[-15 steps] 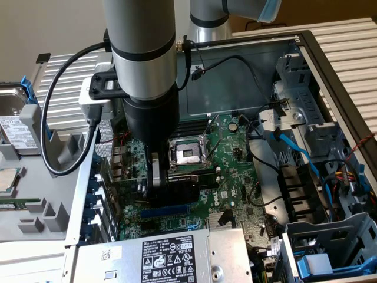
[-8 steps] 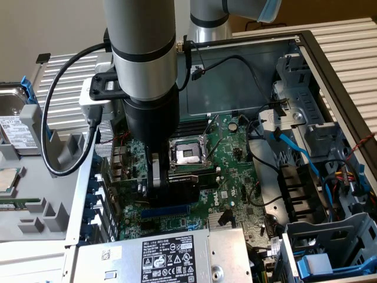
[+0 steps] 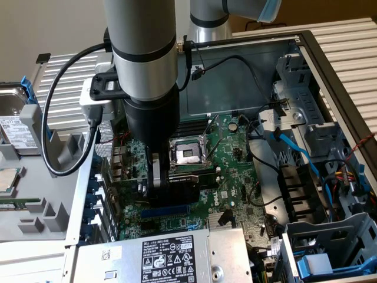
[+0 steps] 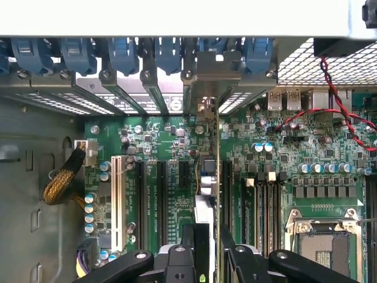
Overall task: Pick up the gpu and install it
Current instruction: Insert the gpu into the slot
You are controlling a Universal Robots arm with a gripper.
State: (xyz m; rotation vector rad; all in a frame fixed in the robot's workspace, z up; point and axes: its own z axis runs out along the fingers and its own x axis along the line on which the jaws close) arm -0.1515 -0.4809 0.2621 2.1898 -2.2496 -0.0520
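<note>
Much of the gpu (image 3: 187, 190) is hidden. In the exterior view the arm (image 3: 141, 59) and the gripper (image 3: 160, 184) stand in front of it, so only a piece of its glossy black cover shows under the tool, and its lower edge cannot be made out. I cannot tell if the card sits in a slot or only above one. In the wrist view the gpu (image 4: 205, 200) is seen edge-on, as a narrow strip running from between the fingers (image 4: 187, 242) to its silver bracket, which meets the row of rear slot openings (image 4: 135, 88); the ends of the fingers are cut off by the picture's border. The computer case (image 3: 330, 65) lies open. It holds the green motherboard (image 3: 232, 174) with an open processor socket (image 3: 187, 154), a grey power supply (image 3: 171, 256) with a label, blue cables (image 3: 297, 154) and a grey drive cage (image 3: 330, 242) toward the exterior view's right. A hard drive (image 3: 15, 132) lies outside the case at the exterior view's left, partly cut off. The arm comes straight down into the case, with the gripper pointing at the board between the socket and a blue slot (image 3: 159, 210). The fingers are pressed together on the gpu, one on each face, and it stands upright on its edge over the expansion slots.
</note>
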